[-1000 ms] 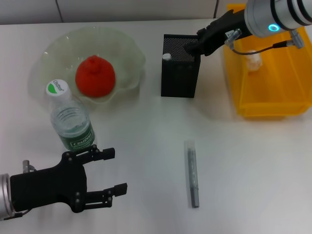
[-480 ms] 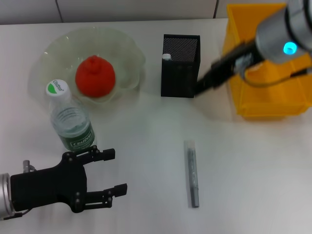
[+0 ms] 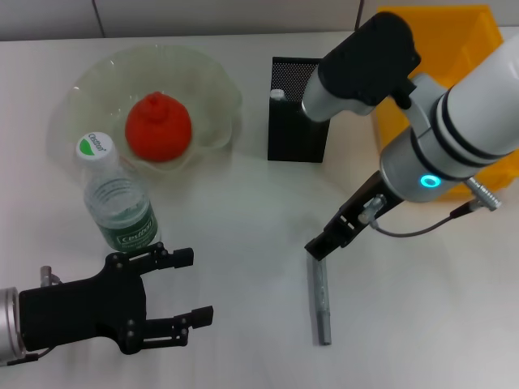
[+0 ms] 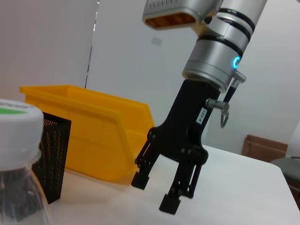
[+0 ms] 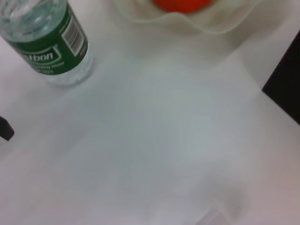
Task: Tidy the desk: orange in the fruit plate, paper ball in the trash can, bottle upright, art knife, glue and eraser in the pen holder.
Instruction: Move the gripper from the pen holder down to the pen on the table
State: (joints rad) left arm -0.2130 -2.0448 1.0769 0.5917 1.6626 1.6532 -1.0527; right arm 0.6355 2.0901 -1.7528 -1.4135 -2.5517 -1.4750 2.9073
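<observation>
Counter (image 3: 243, 211) is carrying everything. Trash can (image 3: 454, 49) is sitting at the far right, partly hidden behind the right arm. Fruit plate (image 3: 207, 81) is sitting far left w/ the orange (image 3: 158, 126) lying in it. Pen holder (image 3: 296, 134) is standing between plate and can. Bottle (image 3: 117, 198) is standing upright near the plate. Right pincer (image 3: 323, 245) is hanging w/ jaws apart, holding nothing, just over the top end of the grey knife (image 3: 321, 296) lying flat. Left pincer (image 3: 190, 288) is resting wide apart, near the bottle, gripping nothing.
</observation>
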